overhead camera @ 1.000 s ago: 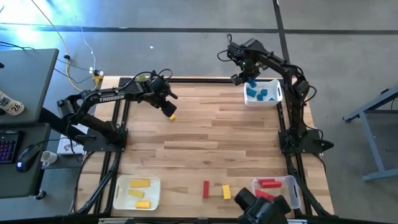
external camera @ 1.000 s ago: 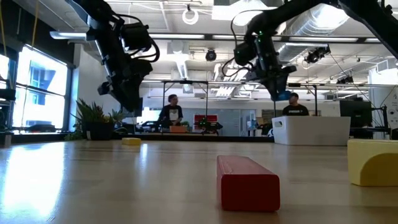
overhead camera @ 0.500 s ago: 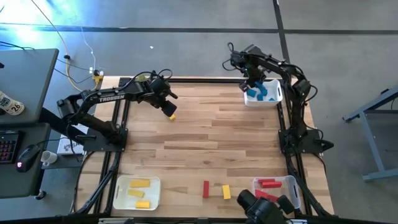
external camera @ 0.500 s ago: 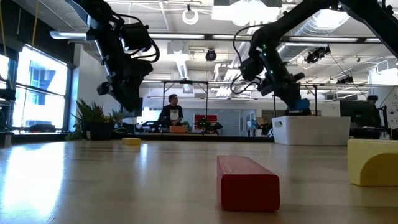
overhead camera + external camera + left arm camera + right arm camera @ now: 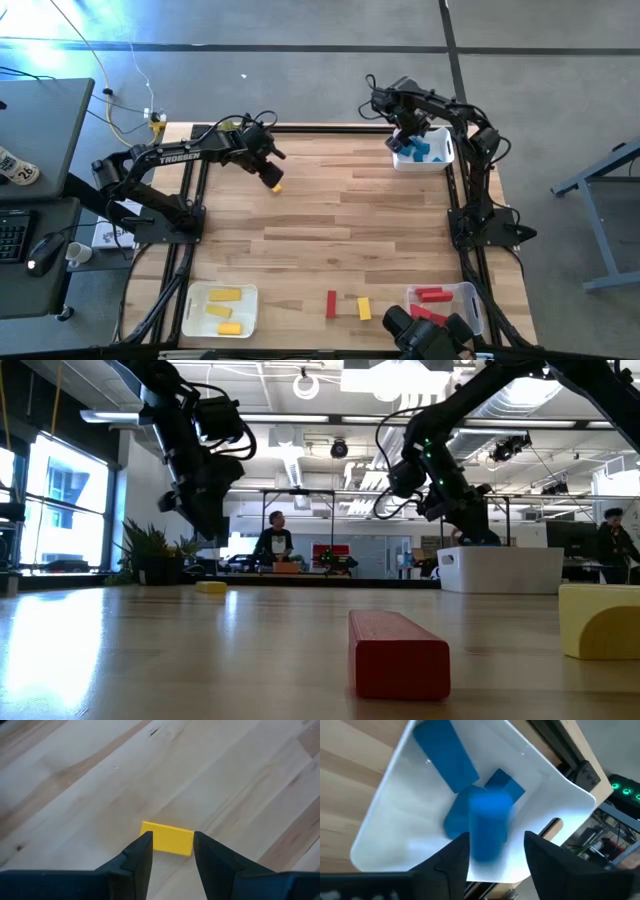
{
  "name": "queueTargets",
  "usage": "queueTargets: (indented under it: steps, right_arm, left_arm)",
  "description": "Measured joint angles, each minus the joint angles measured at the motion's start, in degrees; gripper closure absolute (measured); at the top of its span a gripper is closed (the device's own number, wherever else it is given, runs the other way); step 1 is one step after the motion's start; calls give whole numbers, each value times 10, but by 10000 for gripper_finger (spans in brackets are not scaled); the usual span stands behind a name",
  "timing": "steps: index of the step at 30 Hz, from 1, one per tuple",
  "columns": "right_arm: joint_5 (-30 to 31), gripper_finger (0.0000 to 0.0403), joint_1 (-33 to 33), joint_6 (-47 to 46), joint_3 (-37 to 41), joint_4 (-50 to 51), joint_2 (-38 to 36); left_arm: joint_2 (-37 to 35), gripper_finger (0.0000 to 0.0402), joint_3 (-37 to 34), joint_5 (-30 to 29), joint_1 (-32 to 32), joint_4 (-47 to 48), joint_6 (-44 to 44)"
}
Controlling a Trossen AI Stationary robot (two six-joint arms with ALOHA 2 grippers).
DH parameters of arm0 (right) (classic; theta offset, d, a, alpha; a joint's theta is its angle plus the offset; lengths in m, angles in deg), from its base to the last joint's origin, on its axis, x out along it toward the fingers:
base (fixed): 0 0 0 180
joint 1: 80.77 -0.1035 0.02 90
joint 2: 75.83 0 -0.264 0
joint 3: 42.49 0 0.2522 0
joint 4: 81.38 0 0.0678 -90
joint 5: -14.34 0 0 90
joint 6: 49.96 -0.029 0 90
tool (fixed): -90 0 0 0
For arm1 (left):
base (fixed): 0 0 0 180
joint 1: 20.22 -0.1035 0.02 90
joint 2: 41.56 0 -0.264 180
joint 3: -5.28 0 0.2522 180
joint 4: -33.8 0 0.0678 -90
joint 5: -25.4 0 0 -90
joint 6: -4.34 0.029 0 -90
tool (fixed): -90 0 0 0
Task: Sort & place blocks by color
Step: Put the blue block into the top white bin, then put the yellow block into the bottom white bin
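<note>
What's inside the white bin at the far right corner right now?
The white bin holds only blue blocks: at least three lie inside, and a blurred one shows between the right claw fingers above it. The claw hides part of the bin floor.

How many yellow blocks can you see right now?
5: three in the near-left bin, one loose beside the red bar, one under the left claw.

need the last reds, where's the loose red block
In the high view, the red block lies at the near table edge, between the yellow bin and red bin, beside a yellow block.
</note>
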Motion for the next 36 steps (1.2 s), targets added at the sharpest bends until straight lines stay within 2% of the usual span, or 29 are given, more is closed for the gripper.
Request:
queueTargets:
  steps: [4, 8, 22, 25, 29, 36]
  right_arm:
    - [2, 212, 0, 6, 0, -1, 0]
    - [-7, 207, 0, 10, 0, 1, 0]
    - [-31, 206, 0, 10, -1, 1, 0]
    - [-31, 206, 0, 8, -1, 1, 0]
    - [-34, 206, 0, -6, -1, 1, 0]
    - [-57, 206, 0, -6, -1, 1, 0]
  left_arm:
    - [0, 272, 0, 0, 0, 1, 62]
    - [0, 272, 0, 0, 0, 5, 151]
    - [0, 272, 0, 0, 1, 6, 585]
    - [0, 272, 0, -3, 1, -24, 601]
    - [0, 272, 0, -7, 1, -63, 557]
    - [0, 273, 0, -37, 1, -91, 555]
